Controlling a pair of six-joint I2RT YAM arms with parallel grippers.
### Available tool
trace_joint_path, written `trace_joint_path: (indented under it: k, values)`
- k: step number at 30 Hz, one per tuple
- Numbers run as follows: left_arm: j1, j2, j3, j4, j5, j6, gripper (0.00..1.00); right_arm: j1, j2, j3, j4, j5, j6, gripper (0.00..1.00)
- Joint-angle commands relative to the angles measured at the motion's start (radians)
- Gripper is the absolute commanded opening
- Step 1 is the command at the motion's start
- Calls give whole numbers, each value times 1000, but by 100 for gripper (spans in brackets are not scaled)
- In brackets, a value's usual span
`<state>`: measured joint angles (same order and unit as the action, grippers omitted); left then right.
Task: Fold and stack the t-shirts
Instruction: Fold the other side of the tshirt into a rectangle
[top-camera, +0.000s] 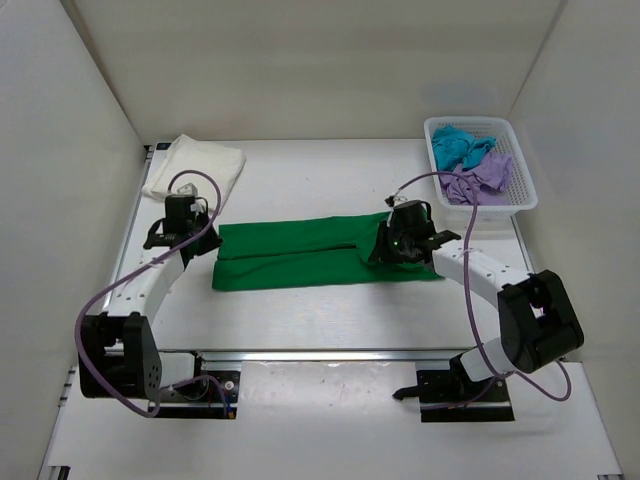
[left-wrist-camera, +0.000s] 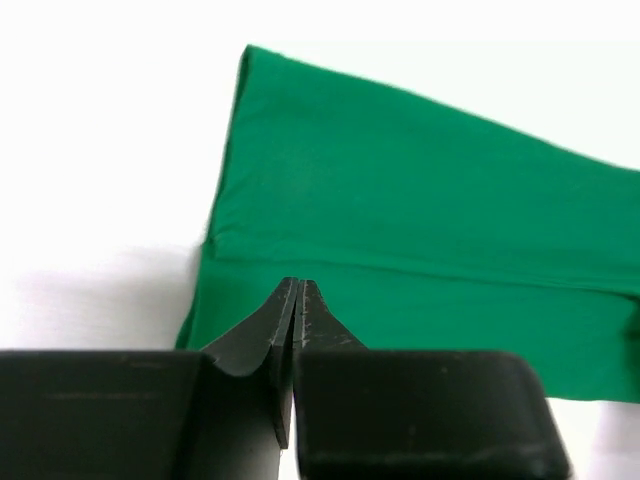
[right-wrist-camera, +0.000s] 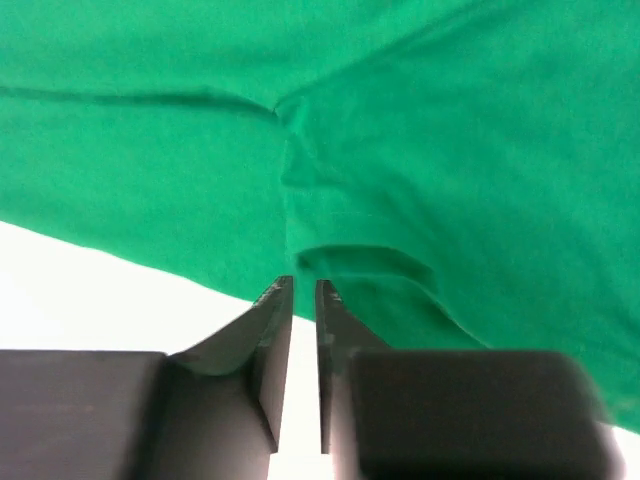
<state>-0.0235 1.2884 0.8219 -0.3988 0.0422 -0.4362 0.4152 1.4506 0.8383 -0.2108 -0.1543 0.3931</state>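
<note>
The bright green t-shirt (top-camera: 300, 255) lies flat in the middle of the table, folded into a long band. My left gripper (top-camera: 195, 238) is at its left end, jaws shut and empty, with the tips (left-wrist-camera: 300, 287) over the green cloth's (left-wrist-camera: 420, 200) edge. My right gripper (top-camera: 388, 246) is over the shirt's right part, near a sleeve fold (right-wrist-camera: 365, 260). Its jaws (right-wrist-camera: 304, 287) stand a narrow gap apart with nothing between them. A folded cream-white t-shirt (top-camera: 195, 165) lies at the back left. The teal t-shirt (top-camera: 458, 146) and lilac t-shirt (top-camera: 482, 180) lie crumpled in the basket.
The white plastic lattice basket (top-camera: 522, 170) stands at the back right corner. White walls close in the table on the left, back and right. A metal rail (top-camera: 330, 354) runs along the near edge in front of the arm bases.
</note>
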Motion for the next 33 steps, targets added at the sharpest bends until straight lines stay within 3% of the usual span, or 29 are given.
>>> trace_joint_path:
  k: [1, 4, 5, 7, 9, 12, 15, 19, 25, 28, 33]
  values:
    - [-26, -29, 6, 37, 19, -27, 13, 7, -35, -16, -47, 16, 10, 14]
    - [-52, -1, 17, 66, 22, -42, 15, 13, -29, -11, -68, 48, 6, 32]
    - [-61, 20, 29, 78, 24, -50, 16, 5, -27, -2, -76, 44, -2, 33]
    - [-70, 61, 46, 95, 33, -58, 16, -9, -15, 15, -73, 36, -13, 30]
    - [-85, 129, 75, 106, 39, -76, 16, -13, -7, 48, -78, 32, -17, 9]
    - [-96, 215, 103, 117, 41, -84, 14, -29, 36, 73, -27, 44, -8, 0]
    - [-75, 267, 91, 121, 79, -94, 12, -46, 111, 96, -19, 15, 0, 0]
    - [-53, 244, 0, 167, 72, -108, 11, -15, 119, 7, 63, 22, 16, 0]
    - [-52, 307, 42, 98, 105, -78, 7, 11, 82, -94, 88, 30, 21, 0]
    - [-53, 243, 20, 58, 120, -55, 4, -1, 22, -140, 105, 25, 21, 0]
    - [-23, -21, -62, 29, 61, -30, 5, -29, -24, -150, 97, 13, 23, 1]
